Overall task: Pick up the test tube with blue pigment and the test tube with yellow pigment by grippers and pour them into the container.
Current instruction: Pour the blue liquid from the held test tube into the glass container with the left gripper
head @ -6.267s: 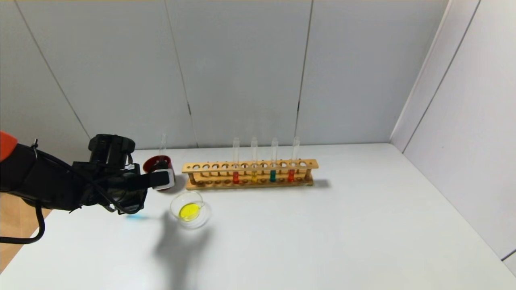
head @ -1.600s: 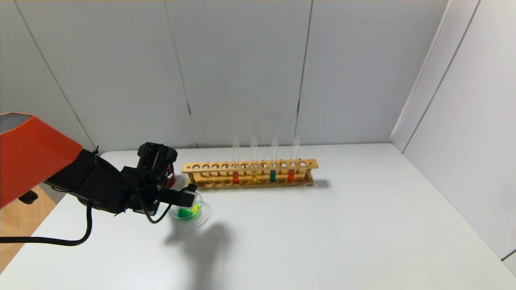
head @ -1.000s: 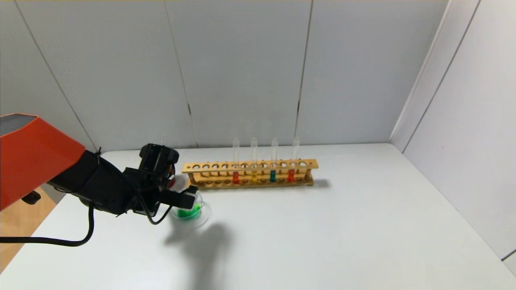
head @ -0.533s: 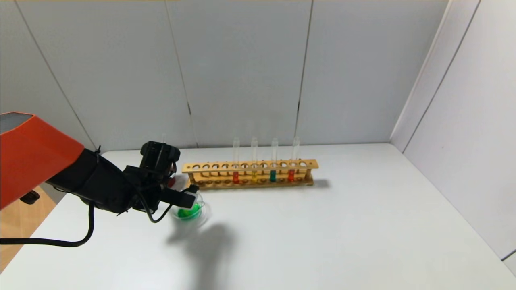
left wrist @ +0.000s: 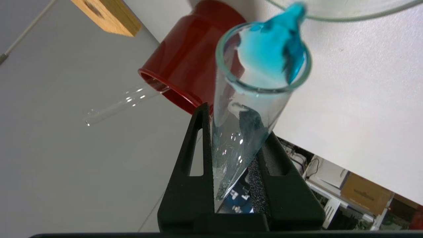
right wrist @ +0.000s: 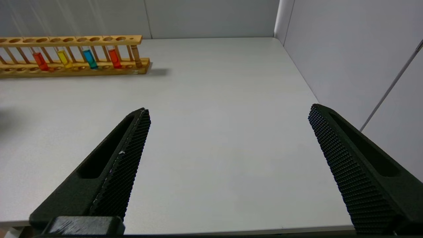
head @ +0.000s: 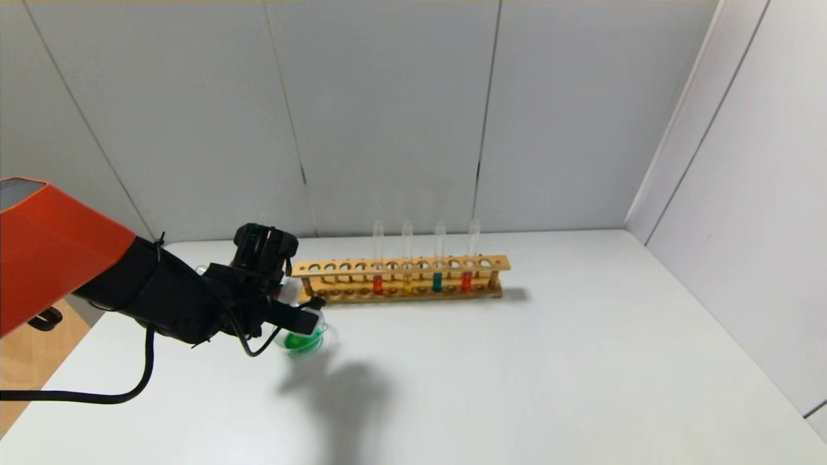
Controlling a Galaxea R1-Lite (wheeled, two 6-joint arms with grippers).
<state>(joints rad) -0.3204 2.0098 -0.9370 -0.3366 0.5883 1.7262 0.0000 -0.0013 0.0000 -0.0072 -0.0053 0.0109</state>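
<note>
My left gripper [left wrist: 231, 172] pinches the test tube with blue pigment [left wrist: 254, 109], tipped over the container [head: 302, 337]; blue clings at its lip. Red cup [left wrist: 195, 72] behind. Wooden rack [head: 400, 279] at two o'clock. My right gripper [right wrist: 228, 165] gapes wide.

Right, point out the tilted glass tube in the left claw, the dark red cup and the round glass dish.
Tilted clear glass tube with blue liquid [left wrist: 261, 71]: left wrist view, blue-coated mouth.
Dark red cup [left wrist: 190, 62]: left wrist view, side wall.
Round clear glass dish [head: 323, 339]: head view, right rim.

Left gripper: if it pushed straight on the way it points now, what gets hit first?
Likely the container. The left gripper holds the test tube with blue pigment mouth-first at the dish's rim, blue still dripping in. The tube's lip would probably touch glass first; depth is unclear.
</note>
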